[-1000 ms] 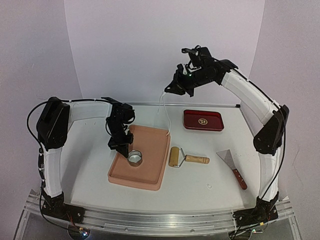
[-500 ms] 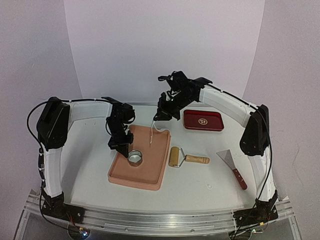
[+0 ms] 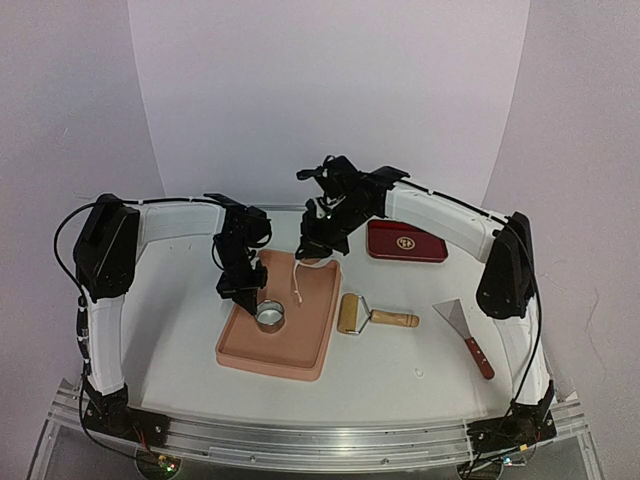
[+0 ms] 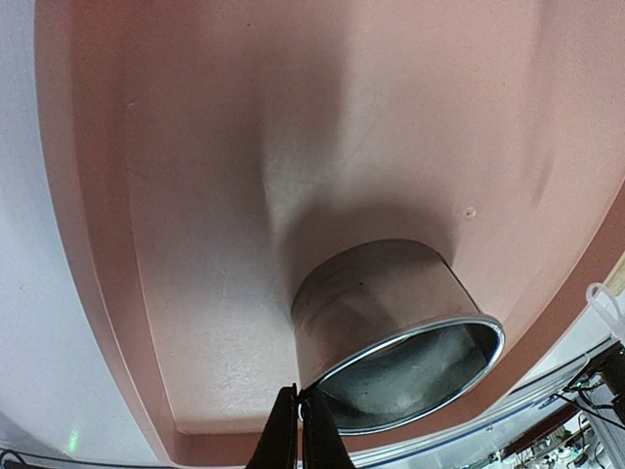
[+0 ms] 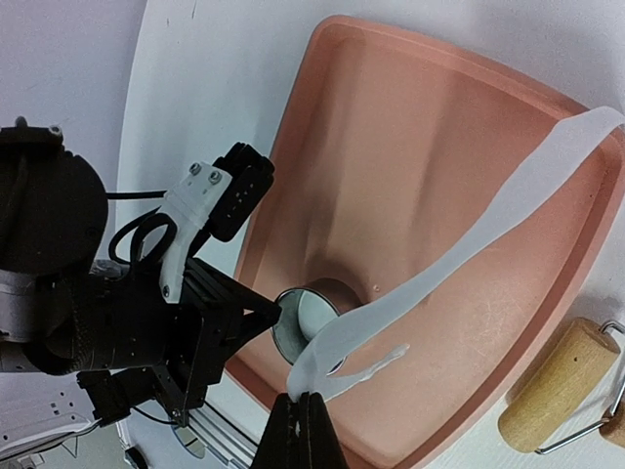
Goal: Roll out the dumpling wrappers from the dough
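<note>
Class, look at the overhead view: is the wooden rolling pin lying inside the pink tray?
No, the rolling pin lies on the white table, just beside the right edge of the pink tray.

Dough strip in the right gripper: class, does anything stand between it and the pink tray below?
Nothing visible lies directly under it: the dough strip hangs from the right gripper over bare tray. The metal ring, pinched by the left gripper, stands on the tray close beside the strip's lower end.

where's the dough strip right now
Near the middle of the top view, the dough strip hangs from the shut right gripper over the pink tray, its loose end just right of the metal ring.
</note>
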You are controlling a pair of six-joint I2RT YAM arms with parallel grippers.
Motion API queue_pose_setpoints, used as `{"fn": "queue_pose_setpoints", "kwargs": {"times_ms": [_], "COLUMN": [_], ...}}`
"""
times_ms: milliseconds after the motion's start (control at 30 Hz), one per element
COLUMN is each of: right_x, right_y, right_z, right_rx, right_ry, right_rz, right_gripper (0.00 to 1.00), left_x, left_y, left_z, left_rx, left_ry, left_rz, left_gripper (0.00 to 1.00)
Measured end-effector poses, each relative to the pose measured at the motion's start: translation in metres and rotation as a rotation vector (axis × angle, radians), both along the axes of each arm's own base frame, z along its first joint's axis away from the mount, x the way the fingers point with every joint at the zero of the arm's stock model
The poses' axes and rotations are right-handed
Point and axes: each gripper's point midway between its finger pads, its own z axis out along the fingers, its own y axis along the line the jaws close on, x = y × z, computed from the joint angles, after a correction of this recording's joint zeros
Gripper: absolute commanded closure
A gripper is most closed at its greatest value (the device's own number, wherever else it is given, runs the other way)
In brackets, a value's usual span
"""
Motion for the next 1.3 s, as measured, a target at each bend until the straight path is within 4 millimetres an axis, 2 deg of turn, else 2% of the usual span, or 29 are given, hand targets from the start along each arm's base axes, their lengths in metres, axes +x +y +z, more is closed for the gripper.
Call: {"fn": "queue_pose_setpoints", "kwargs": {"times_ms": [133, 200, 267, 367, 433, 500, 600, 633, 733, 833, 933, 1067, 1300], "right_x": [0.002, 0.006, 0.010, 0.017, 0.022, 0.025, 0.025, 0.024, 0.025, 0.037, 0.040, 0.035, 0.011], "right_y": [-0.006, -0.011, -0.016, -0.023, -0.029, -0.035, -0.044, -0.049, -0.059, -0.063, -0.070, -0.075, -0.044], "right_z": [-0.009, -0.017, -0.023, -0.029, -0.032, -0.033, -0.037, -0.038, -0.031, -0.007, 0.012, 0.017, 0.037], "right_rx": [-0.048, -0.080, -0.105, -0.143, -0.171, -0.194, -0.242, -0.264, -0.330, -0.368, -0.396, -0.437, -0.326], "right_ry": [-0.021, -0.025, -0.032, -0.049, -0.060, -0.067, -0.072, -0.073, -0.096, -0.182, -0.240, -0.271, -0.296], "right_rz": [-0.030, -0.057, -0.081, -0.124, -0.153, -0.175, -0.189, -0.190, -0.183, -0.178, -0.166, -0.113, 0.017], "right_gripper": [0.97, 0.90, 0.69, 0.44, 0.34, 0.29, 0.07, 0.02, 0.02, 0.02, 0.02, 0.02, 0.02], "left_x": [0.000, 0.000, 0.000, 0.000, 0.000, 0.000, 0.001, 0.001, 0.001, 0.001, 0.001, 0.001, 0.002], "left_y": [0.000, 0.000, 0.000, 0.000, 0.000, 0.000, 0.000, 0.000, 0.000, 0.000, 0.000, 0.000, 0.000], "left_z": [0.000, 0.000, 0.000, 0.000, 0.001, 0.001, 0.001, 0.001, 0.001, 0.001, 0.001, 0.001, 0.002], "left_rx": [0.001, 0.001, -0.001, -0.004, -0.005, -0.005, -0.004, -0.004, -0.005, -0.004, -0.005, -0.005, -0.001], "left_ry": [-0.003, -0.005, -0.008, -0.012, -0.013, -0.014, -0.015, -0.015, -0.016, -0.017, -0.018, -0.018, -0.023], "left_rz": [0.000, -0.001, 0.000, 0.001, 0.001, 0.001, 0.001, 0.001, 0.001, 0.001, 0.001, 0.001, 0.000], "left_gripper": [1.00, 1.00, 1.00, 1.00, 1.00, 1.00, 1.00, 1.00, 1.00, 1.00, 1.00, 1.00, 1.00]}}
